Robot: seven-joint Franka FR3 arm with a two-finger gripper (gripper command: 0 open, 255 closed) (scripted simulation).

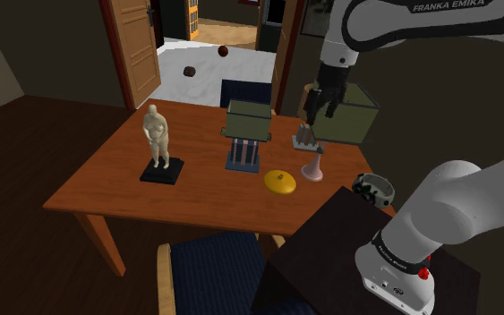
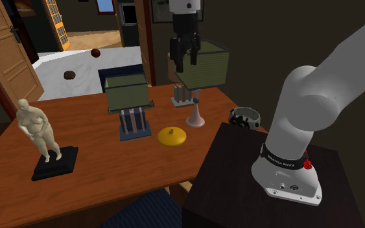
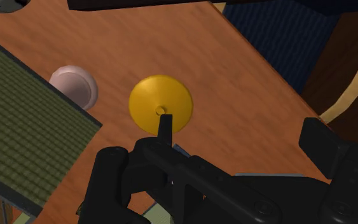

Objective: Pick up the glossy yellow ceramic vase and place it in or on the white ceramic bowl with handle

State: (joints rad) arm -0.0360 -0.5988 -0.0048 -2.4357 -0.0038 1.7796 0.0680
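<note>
Black fingers of the gripper (image 2: 185,61) stand apart, with nothing between them. The gripper hangs in the air near a pink thing (image 1: 312,167), right by a big green lamp shade (image 1: 353,114). Down below, the yellow vase (image 1: 279,182) sits on the brown wooden table (image 1: 106,190), near the pink thing but not touching it. It is low and round. The round bowl (image 1: 372,188) sits at the table's edge, close to the dark stand (image 1: 330,243).
</note>
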